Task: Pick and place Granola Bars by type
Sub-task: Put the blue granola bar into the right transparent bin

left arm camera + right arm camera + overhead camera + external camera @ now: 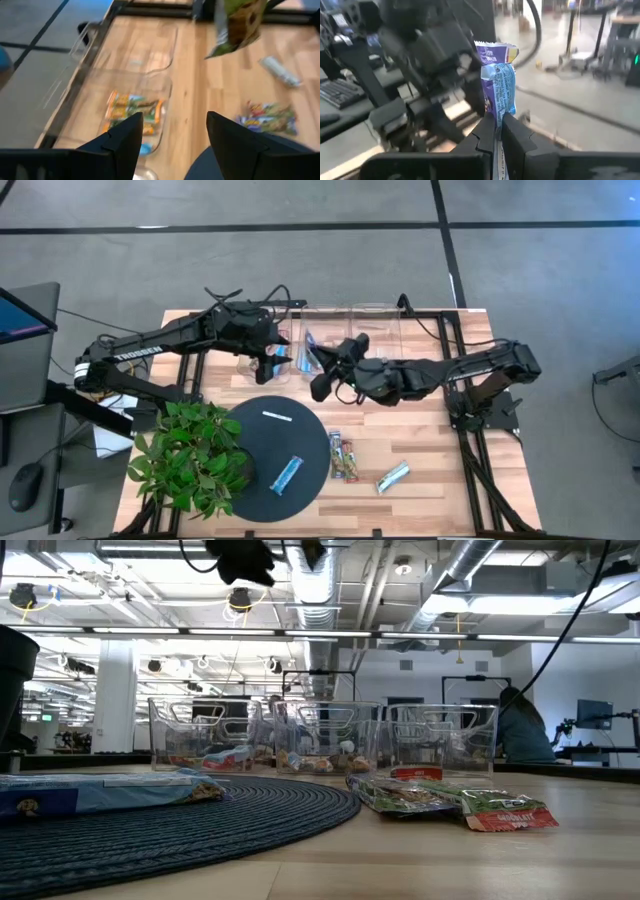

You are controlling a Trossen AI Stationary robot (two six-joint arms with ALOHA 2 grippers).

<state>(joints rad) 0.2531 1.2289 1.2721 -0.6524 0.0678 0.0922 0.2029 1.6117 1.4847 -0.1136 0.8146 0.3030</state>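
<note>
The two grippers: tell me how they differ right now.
The left gripper is open and holds nothing; the right gripper is shut on a blue granola bar, which stands up from its fingers. The left gripper hangs over the clear bins, the right just beside it. Both are dark, two-fingered and raised off the table.

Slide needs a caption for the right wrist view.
Right gripper shut on an upright blue granola bar, the left arm close behind.

Wooden table [420, 430]: mat [255, 435], bins [375, 330], bars [343, 457]
</note>
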